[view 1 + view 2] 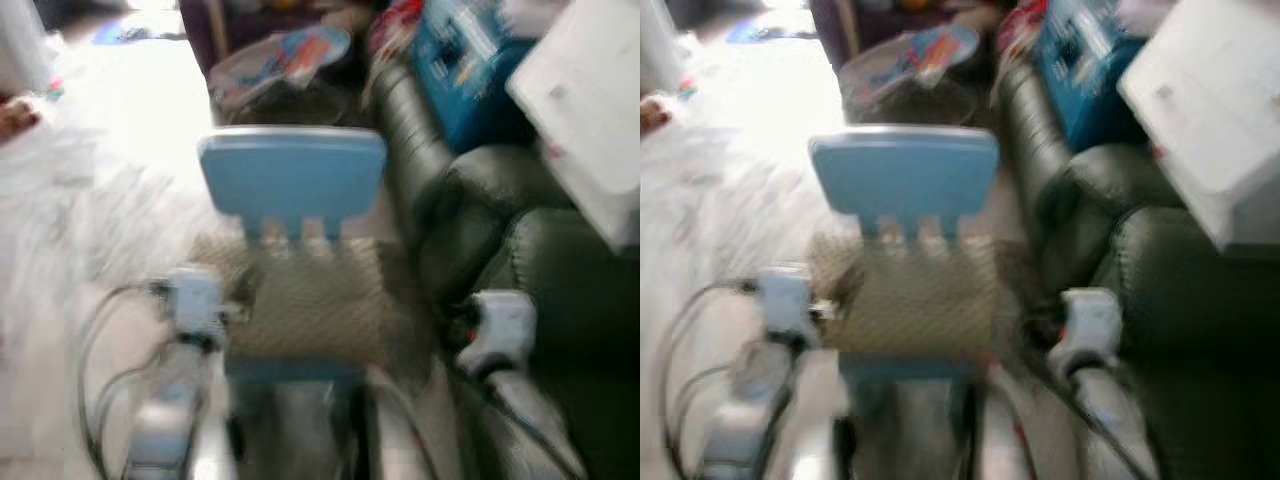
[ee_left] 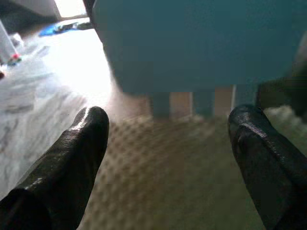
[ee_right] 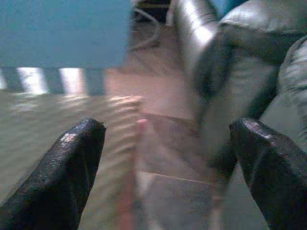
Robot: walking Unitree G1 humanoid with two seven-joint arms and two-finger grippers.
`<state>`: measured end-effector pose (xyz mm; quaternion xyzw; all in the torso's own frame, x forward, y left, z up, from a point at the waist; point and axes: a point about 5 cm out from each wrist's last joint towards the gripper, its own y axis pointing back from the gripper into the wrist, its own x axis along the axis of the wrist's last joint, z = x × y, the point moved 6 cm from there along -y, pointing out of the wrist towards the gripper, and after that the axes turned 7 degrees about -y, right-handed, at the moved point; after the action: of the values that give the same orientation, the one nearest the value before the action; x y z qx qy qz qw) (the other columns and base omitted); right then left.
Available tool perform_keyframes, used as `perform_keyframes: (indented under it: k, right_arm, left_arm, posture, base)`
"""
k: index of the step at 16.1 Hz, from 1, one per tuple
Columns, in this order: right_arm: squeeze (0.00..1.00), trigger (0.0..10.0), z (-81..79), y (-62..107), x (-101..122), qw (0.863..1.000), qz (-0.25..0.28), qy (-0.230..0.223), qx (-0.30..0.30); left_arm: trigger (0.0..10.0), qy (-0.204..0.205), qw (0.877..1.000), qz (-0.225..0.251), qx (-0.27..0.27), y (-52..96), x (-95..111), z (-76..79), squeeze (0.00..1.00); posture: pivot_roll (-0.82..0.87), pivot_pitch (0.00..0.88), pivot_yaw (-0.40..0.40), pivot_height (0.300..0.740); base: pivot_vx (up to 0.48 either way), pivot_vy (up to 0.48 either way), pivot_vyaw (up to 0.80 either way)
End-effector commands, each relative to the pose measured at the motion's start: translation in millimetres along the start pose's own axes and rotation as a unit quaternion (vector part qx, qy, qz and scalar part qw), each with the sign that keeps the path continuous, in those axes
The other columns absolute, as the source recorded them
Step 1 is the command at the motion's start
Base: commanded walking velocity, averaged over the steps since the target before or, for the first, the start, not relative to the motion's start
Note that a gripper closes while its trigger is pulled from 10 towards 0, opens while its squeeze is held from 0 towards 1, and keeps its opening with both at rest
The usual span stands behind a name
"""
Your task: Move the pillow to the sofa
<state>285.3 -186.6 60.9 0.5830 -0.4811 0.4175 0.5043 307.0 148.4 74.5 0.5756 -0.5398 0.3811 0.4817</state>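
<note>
Left wrist view showed the left gripper [image 2: 165, 143] spread wide above the pillow [image 1: 305, 300], ungrasped on the blue chair [image 1: 292, 180]; the right gripper [image 3: 168, 158] gaped beside the sofa [image 1: 540, 260].

support: blue chair [image 1: 292, 180] | on seat: tan patterned pillow [image 1: 310, 300] | beside: dark sofa [image 1: 540, 270]
</note>
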Motion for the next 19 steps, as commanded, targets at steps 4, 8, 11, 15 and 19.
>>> perform_keyframes:
  k: [4, 8, 11, 15, 19]
  right_arm:
    - [0.0, 10.0, -11.8, 0.1, -1, 1.0, -0.001, -0.011, 0.015]
    - [0.0, 10.0, -16.4, -0.2, 0, 0.999, -0.004, -0.017, 0.027]
    - [0.0, 10.0, -21.2, 0.5, -5, 0.999, -0.022, -0.025, 0.037]
    - [0.0, 10.0, -18.2, -11.9, -9, 0.994, -0.079, -0.061, 0.039]
    - [0.0, 10.0, -15.4, -45.5, 1, 0.981, -0.127, -0.137, 0.045]
  left_arm:
    - [10.0, -0.023, 0.999, -0.016, 0.039, 3.8, -7, -22.0, 0.0]
    - [10.0, -0.034, 0.997, -0.034, 0.057, 5.5, -14, -34.1, 0.0]
    - [10.0, -0.045, 0.994, -0.053, 0.081, 3.0, -20, -55.8, 0.0]
    - [10.0, -0.047, 0.988, -0.1, 0.11, -8.7, -33, -93.5, 0.0]
    - [10.0, -0.056, 0.988, -0.097, 0.104, -15.1, -25, -95.7, 0.0]
  posture:
    - [-0.03, 0.026, -0.03, 0.577]
    - [-0.02, 0.035, -0.03, 0.567]
    - [-0.02, 0.044, -0.033, 0.542]
    - [-0.02, 0.078, -0.042, 0.542]
    - [-0.01, 0.099, -0.04, 0.542]
  base:
    - [0.0, 0.0, 0.0]
    - [0.0, 0.0, 0.0]
    - [0.0, 0.0, 0.0]
    - [0.0, 0.0, 0.0]
    - [0.0, 0.0, 0.0]
